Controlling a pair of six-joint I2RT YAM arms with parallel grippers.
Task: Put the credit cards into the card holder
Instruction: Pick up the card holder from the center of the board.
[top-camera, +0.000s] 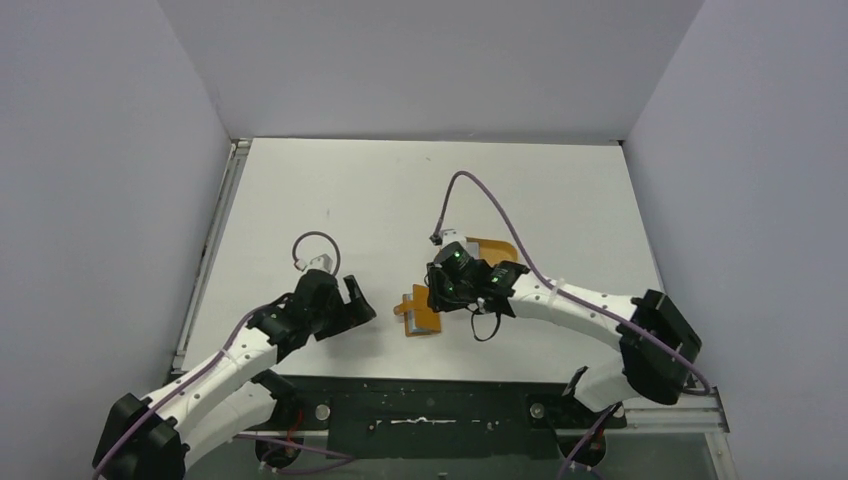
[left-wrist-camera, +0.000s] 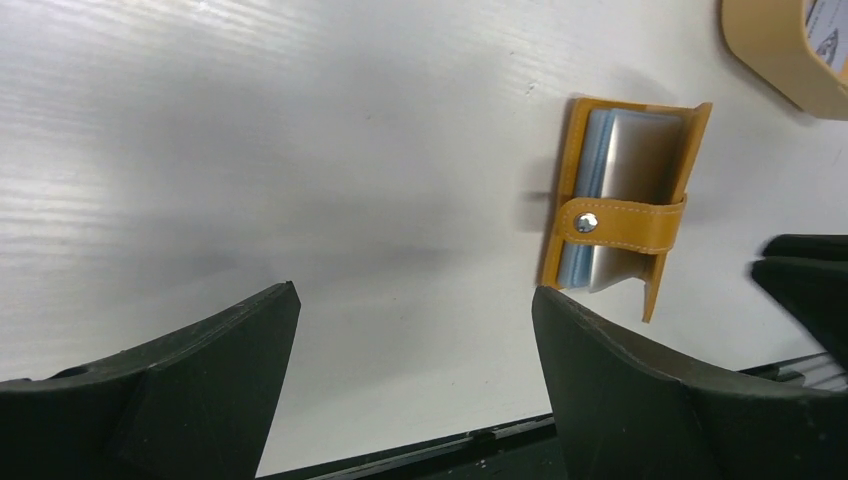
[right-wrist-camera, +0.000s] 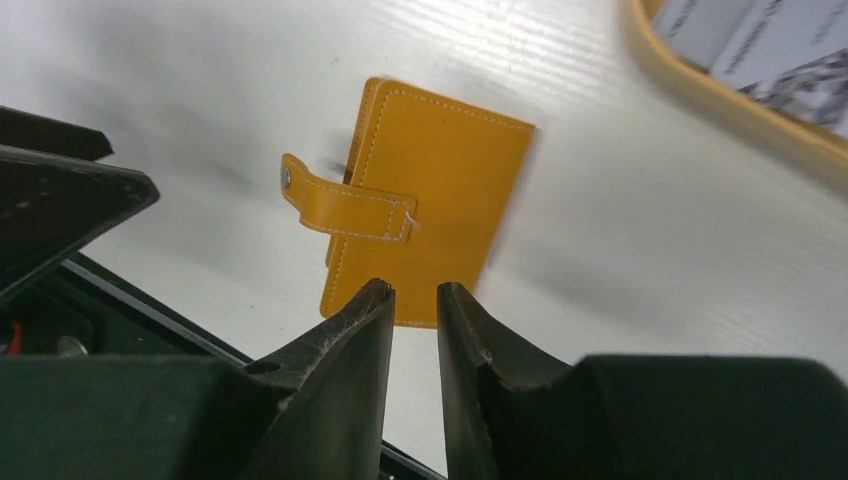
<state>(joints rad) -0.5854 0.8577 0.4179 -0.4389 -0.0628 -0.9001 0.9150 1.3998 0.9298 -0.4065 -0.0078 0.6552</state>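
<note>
Left wrist: tray (left-wrist-camera: 770, 50) near card holder (left-wrist-camera: 620, 222); right gripper (right-wrist-camera: 412, 295) just beside holder.

credit cards (left-wrist-camera: 630, 165) in tray | tray (top-camera: 497, 248) behind, right

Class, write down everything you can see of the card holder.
The card holder is a small tan-orange, leather-like wallet with pale stitching. A strap with a silver stud crosses its open side, where light blue and silvery plastic sleeves show. It lies on the white table; whether the right fingers touch it is unclear.
</note>
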